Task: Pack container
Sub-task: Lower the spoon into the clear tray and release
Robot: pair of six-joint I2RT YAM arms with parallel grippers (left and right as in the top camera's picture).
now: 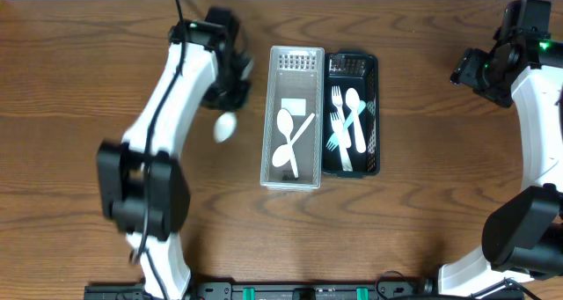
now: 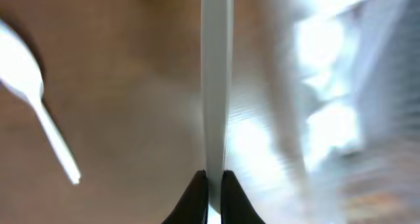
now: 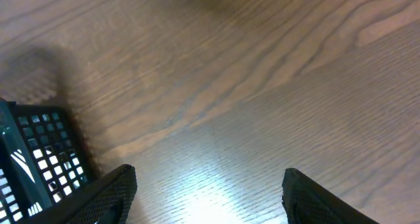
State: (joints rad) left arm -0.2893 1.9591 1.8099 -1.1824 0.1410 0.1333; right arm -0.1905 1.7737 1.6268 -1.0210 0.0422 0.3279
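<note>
My left gripper [image 2: 214, 178] is shut on the thin white handle of a plastic utensil [image 2: 216, 79]; its far end runs out of view. In the overhead view this gripper [image 1: 230, 87] hangs just left of the grey container [image 1: 271, 115], with a white spoon bowl [image 1: 225, 127] right below it. A separate white spoon [image 2: 29, 92] shows at the left of the left wrist view. The grey container holds two white spoons [image 1: 288, 140]. The black basket [image 1: 376, 115] holds white and teal forks [image 1: 345, 124]. My right gripper [image 3: 209, 184] is open and empty over bare table at the far right [image 1: 479, 71].
The two containers stand side by side in the middle of the wooden table. A corner of the black basket [image 3: 39, 158] shows at the left of the right wrist view. The grey container is a blurred pale shape [image 2: 328, 119] right of the held handle.
</note>
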